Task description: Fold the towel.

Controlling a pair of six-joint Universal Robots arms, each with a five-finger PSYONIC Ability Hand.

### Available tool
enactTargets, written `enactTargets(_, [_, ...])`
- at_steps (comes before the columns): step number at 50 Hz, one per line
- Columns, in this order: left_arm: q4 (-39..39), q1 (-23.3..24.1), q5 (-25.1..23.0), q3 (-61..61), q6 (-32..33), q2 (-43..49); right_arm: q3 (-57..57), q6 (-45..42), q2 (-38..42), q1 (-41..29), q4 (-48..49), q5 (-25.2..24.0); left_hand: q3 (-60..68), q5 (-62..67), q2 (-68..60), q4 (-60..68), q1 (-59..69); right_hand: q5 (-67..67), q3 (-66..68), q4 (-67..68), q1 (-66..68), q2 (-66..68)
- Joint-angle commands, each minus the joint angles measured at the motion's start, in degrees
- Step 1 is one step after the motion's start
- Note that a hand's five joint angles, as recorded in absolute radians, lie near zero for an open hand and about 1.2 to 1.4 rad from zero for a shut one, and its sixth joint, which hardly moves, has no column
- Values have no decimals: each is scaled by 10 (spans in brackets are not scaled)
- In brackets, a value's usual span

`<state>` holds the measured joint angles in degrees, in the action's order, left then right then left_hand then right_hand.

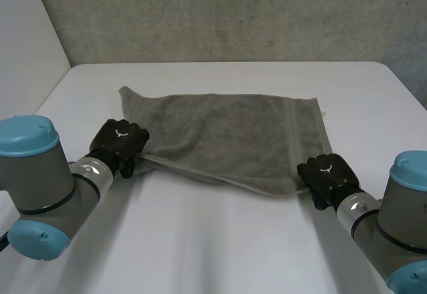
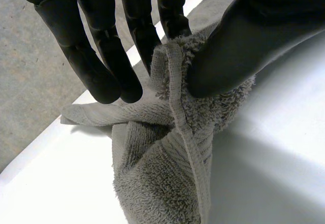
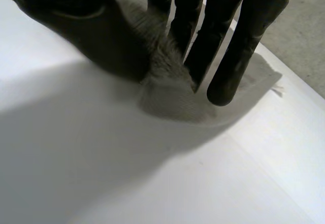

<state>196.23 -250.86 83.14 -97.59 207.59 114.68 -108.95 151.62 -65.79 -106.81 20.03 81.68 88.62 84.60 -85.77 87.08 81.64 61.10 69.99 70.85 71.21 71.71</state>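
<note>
A grey towel (image 1: 227, 134) lies spread across the middle of the white table (image 1: 213, 241), its far left corner slightly peaked. My left hand (image 1: 120, 141) is at the towel's near left corner. In the left wrist view that hand (image 2: 238, 46) pinches the bunched hem of the towel (image 2: 167, 183) between thumb and fingers, lifted a little off the table. My right hand (image 1: 323, 173) is at the near right corner. In the right wrist view its fingers (image 3: 223, 56) and thumb close on a small raised fold of the towel (image 3: 167, 92).
A grey rough wall (image 1: 233, 14) stands behind the table's far edge, and a white panel (image 1: 27, 41) rises along its left side. Bare tabletop stretches between the towel and my arms.
</note>
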Motion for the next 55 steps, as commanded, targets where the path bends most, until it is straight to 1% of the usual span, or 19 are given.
enactTargets(1, [20, 0, 2, -1, 0, 5, 1, 3, -25, 10, 3, 24, -86, -146, 58, -71, -16, 89, 100, 91, 88, 83])
enactTargets(2, [20, 0, 2, -1, 0, 5, 1, 3, -25, 10, 3, 24, -86, -146, 58, -71, -16, 89, 100, 91, 88, 83])
enactTargets(4, [32, 1, 3, -1, 0, 5, -6, 7, -55, 17, 2, 23, -86, -146, 58, -71, -16, 89, 100, 91, 88, 83])
enactTargets(8, [43, 2, 2, -3, -1, 6, -10, 10, -73, 27, 1, 17, -89, -149, 61, -74, -20, 89, 100, 91, 88, 83])
enactTargets(9, [49, 2, 3, -3, -2, 11, -11, 11, -77, 27, 0, 17, -151, -211, 122, -136, -81, 89, 100, 91, 88, 83])
enactTargets(10, [50, 2, 3, -3, -2, 11, -11, 11, -77, 27, 0, 17, -152, -211, 123, -136, -82, 89, 100, 91, 88, 83])
enactTargets(12, [57, 2, 3, -3, -6, 19, -13, 12, -89, 29, -3, 16, -212, -272, 183, -196, -142, 89, 100, 91, 88, 83])
enactTargets(13, [57, 2, 3, -3, -6, 19, -13, 12, -89, 29, -3, 16, -212, -272, 184, -197, -142, 89, 100, 91, 88, 83])
enactTargets(15, [57, 3, -1, -2, -17, 29, -14, 11, -96, 30, -5, 16, -311, -371, 282, -295, -241, 89, 100, 91, 88, 83])
enactTargets(23, [57, 7, 0, 4, -25, 55, -18, 11, -101, 30, -5, 16, -370, -430, 342, -355, -300, 89, 100, 91, 88, 83])
enactTargets(27, [56, 5, 2, 6, -24, 58, -16, 11, -102, 33, -5, 16, -377, -437, 349, -362, -307, 89, 100, 91, 88, 83])
enactTargets(31, [52, -2, 4, 1, -25, 57, -17, 9, -111, 63, -5, 15, -385, -445, 357, -370, -316, 89, 100, 91, 88, 83])
enactTargets(37, [50, -12, 4, -10, -24, 48, -16, 7, -113, 80, -6, 9, -384, -444, 355, -368, -314, 89, 100, 91, 88, 83])
enactTargets(43, [50, -13, 5, -18, -21, 45, -17, 5, -114, 84, -7, 9, -382, -442, 354, -367, -312, 89, 100, 91, 88, 83])
enactTargets(55, [46, -11, 4, -53, -13, -7, -17, 4, -116, 84, -7, 9, -382, -442, 354, -367, -312, 89, 100, 91, 88, 83])
